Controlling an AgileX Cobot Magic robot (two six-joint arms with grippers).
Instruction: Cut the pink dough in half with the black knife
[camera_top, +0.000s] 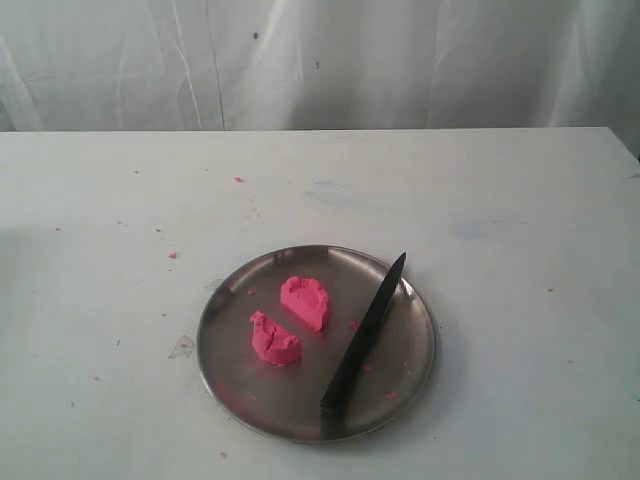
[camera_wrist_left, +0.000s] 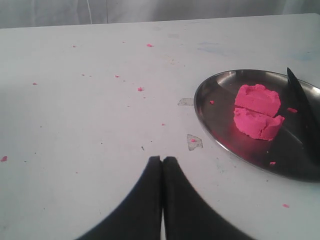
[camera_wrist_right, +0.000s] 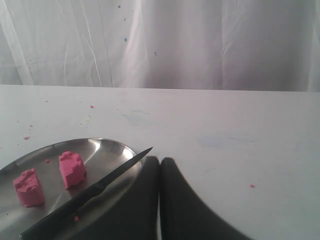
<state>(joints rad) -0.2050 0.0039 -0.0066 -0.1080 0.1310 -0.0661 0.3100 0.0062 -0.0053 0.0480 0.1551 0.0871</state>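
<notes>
The pink dough lies in two half-round pieces on the steel plate (camera_top: 225, 350), one piece (camera_top: 305, 301) farther back and the other (camera_top: 274, 340) nearer the front. To their right the black knife (camera_top: 365, 331) rests across the plate, tip over the far rim. Neither gripper shows in the exterior view. In its wrist view the left gripper (camera_wrist_left: 162, 159) is shut and empty over bare table, apart from the plate (camera_wrist_left: 215, 127) and dough (camera_wrist_left: 257, 117). The right gripper (camera_wrist_right: 160, 160) is shut and empty beside the plate (camera_wrist_right: 107, 150), close to the knife (camera_wrist_right: 90, 192) tip; the dough pieces (camera_wrist_right: 71, 169) sit to its left.
Tiny pink crumbs (camera_top: 172, 255) dot the white table (camera_top: 120, 200), and a few lie on the plate. A small clear scrap (camera_top: 182, 347) lies left of the plate. A white curtain (camera_top: 320, 60) hangs behind the table's far edge.
</notes>
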